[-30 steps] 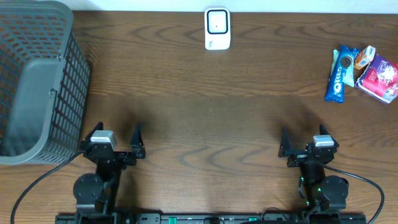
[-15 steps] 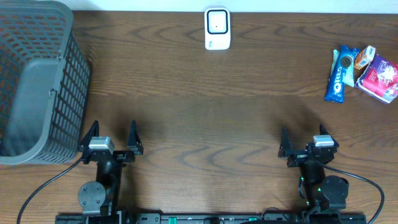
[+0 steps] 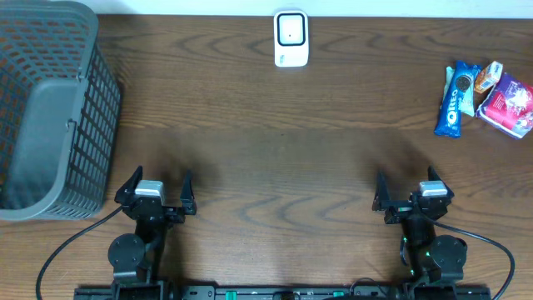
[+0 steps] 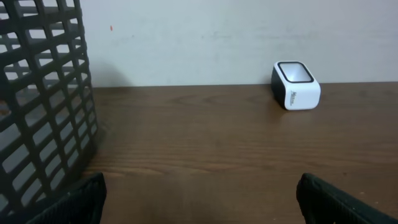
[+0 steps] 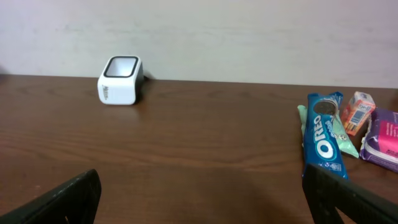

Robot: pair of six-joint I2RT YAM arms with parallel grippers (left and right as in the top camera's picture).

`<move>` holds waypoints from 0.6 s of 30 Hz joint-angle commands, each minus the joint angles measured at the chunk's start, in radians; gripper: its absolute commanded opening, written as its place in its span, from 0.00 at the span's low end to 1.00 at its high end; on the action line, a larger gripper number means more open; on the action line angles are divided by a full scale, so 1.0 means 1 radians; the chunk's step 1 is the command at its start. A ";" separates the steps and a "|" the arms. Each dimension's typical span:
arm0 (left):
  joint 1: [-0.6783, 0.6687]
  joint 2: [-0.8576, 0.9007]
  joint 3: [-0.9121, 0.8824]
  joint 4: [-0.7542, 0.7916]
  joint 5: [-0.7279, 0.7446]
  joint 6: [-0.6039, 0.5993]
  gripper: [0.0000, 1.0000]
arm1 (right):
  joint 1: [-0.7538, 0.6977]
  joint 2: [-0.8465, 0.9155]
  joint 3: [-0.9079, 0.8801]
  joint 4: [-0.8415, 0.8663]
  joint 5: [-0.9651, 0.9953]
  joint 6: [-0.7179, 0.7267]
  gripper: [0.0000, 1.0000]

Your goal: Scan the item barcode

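A white barcode scanner (image 3: 291,38) with a black top window stands at the far middle of the table; it also shows as the scanner (image 4: 296,85) in the left wrist view and the scanner (image 5: 120,79) in the right wrist view. The items lie at the far right: a blue Oreo pack (image 3: 450,100) (image 5: 321,134), a small orange carton (image 3: 489,77) and a purple packet (image 3: 510,103). My left gripper (image 3: 162,177) (image 4: 199,200) and right gripper (image 3: 405,182) (image 5: 205,200) sit low at the near edge. Both are open wide with only bare table between the fingers.
A tall dark grey mesh basket (image 3: 50,108) fills the far left corner, and its wall (image 4: 43,106) stands close on the left in the left wrist view. A pale green packet (image 5: 341,138) lies under the Oreo pack. A light wall runs behind the table.
My left gripper has swung slightly and shifted a little to the right near the table's front edge. The right gripper and the items have not moved.
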 commanded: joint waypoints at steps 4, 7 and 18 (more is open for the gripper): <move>0.005 -0.010 -0.007 -0.055 -0.013 0.013 0.98 | 0.010 -0.006 -0.001 -0.004 0.001 0.015 0.99; 0.005 -0.010 -0.007 -0.056 -0.016 0.013 0.98 | 0.010 -0.006 -0.001 -0.004 0.001 0.014 0.99; 0.004 -0.009 -0.007 -0.061 -0.022 -0.039 0.98 | 0.010 -0.006 -0.001 -0.004 0.001 0.014 0.99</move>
